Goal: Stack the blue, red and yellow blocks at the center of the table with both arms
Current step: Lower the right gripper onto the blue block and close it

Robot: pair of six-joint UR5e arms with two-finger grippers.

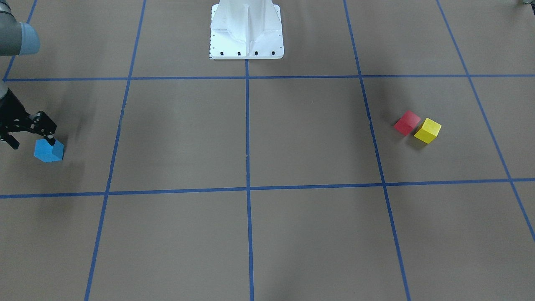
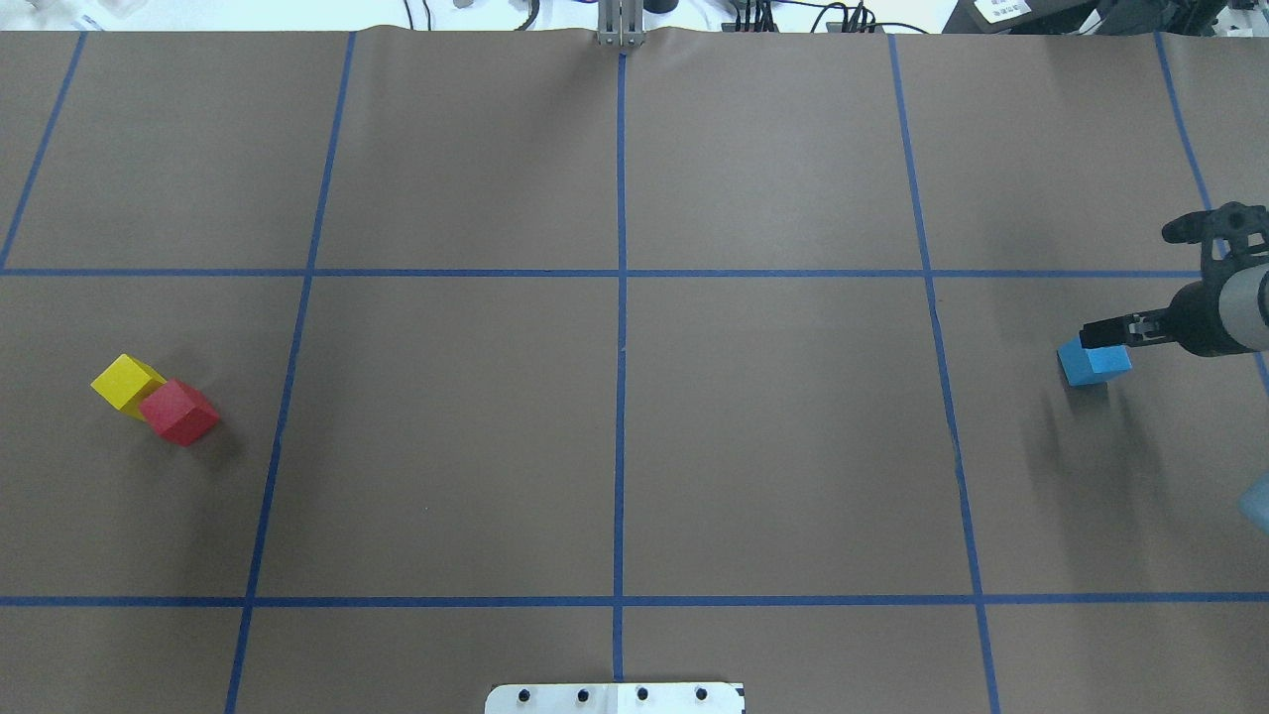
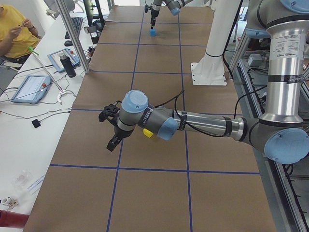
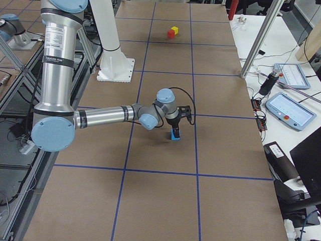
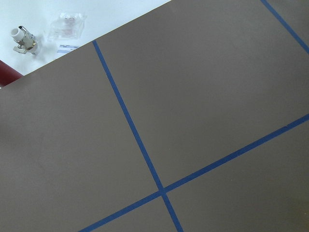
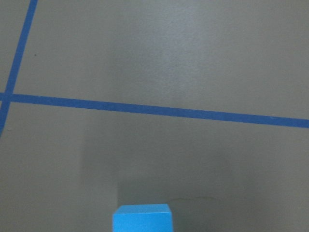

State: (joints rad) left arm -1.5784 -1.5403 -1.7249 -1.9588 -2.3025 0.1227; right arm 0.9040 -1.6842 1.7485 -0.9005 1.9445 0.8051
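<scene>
Blue block (image 1: 49, 151), a plain matte cube, sits far off the white base (image 1: 246, 37) on its right side, under one fingertip of the right gripper (image 1: 32, 140), whose jaws stand spread. Red block (image 1: 407, 122) and yellow block (image 1: 427, 130) touch, far to the base's left. Left gripper (image 3: 109, 131): spread.

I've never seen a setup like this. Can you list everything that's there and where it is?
Blue block: one, blue, table end on the robot's right.
Red block: one, red, on the robot's left side.
Yellow block: one, yellow, beside the red.
Table: one, brown, gridded with blue tape.
Pedestal: one, white, robot's edge of the table.
Person: one, yellow shirt, at a side bench.
Left tool: one, black, above the table's left end.
Right tool: one, black, open, over the blue block.
</scene>
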